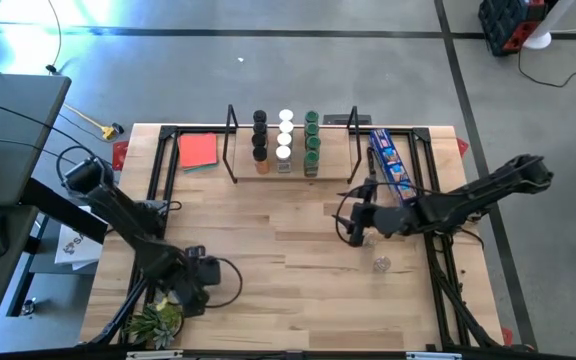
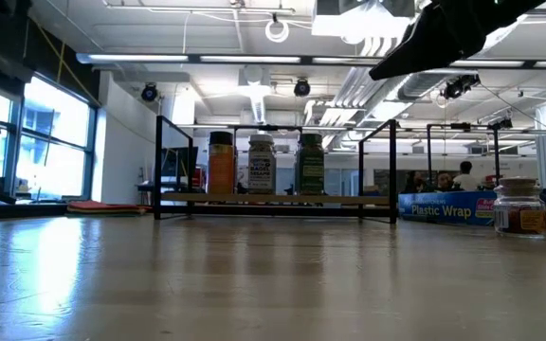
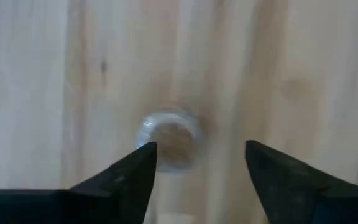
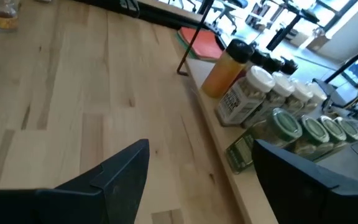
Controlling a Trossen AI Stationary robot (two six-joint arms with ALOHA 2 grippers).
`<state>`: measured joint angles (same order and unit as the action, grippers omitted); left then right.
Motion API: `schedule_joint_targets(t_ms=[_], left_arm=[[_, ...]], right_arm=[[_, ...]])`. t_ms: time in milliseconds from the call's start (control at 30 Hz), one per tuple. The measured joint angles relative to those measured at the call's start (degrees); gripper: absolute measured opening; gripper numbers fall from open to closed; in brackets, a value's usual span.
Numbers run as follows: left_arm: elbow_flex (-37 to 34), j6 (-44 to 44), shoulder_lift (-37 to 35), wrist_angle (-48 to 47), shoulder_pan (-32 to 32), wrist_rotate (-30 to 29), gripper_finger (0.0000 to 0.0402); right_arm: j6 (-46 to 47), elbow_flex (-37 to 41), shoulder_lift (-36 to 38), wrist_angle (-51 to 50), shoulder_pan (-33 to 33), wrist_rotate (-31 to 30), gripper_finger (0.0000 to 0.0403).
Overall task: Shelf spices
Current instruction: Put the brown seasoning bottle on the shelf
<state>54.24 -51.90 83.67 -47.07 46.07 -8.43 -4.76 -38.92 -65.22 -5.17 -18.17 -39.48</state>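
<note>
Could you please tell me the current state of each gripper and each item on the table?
Left gripper: open, above a clear-lidded jar standing on the table.
Right gripper: open, empty, in front of the shelf.
Shelved jars: upright, lids on, in three rows.
Loose jar: upright on the table, untouched.
Blue packet: lying flat beside the shelf.

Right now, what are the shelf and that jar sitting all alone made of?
The shelf looks like pale, matte wood with visible grain, held by thin black frames, probably metal. The lone jar looks like clear glass or plastic; you can see brownish spice through it.
</note>
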Motion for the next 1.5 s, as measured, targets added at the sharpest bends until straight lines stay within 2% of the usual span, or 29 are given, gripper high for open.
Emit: schedule_joint_targets(t_ms=[100,300,567,1000,1100,1267,1500], left_arm=[[0.3,1.2,3.4,-0.4,-1.0,-1.8,0.0256],[0.1,1.6,8.0,-1.4,-2.0,-4.0,0.0254],[0.7,2.5,7.6,3.5,-3.0,-11.4,0.0250],[0.7,5.3,7.5,0.4,-4.4,-9.2,0.0246],[-0.1,5.6,7.5,0.8,-4.9,-7.3,0.0229],[-1.1,4.6,7.4,1.1,-5.7,-6.5,0.0171],[-1.2,10.2,7.5,7.8,-9.0,-7.7,0.0166]], right_arm=[[-0.1,0.0,-0.7,0.2,0.0,0.0,0.0279],[0.5,0.0,-0.8,0.3,0.0,-0.1,0.0279],[1.8,0.0,-0.8,0.4,0.0,0.0,0.0279],[2.4,0.0,-0.8,0.3,0.0,0.0,0.0279],[2.6,0.0,-0.8,0.3,0.0,0.0,0.0279],[3.5,0.0,-0.8,0.3,-0.2,0.0,0.0279],[3.5,0.0,-0.8,0.3,-1.4,0.0,0.0279]])
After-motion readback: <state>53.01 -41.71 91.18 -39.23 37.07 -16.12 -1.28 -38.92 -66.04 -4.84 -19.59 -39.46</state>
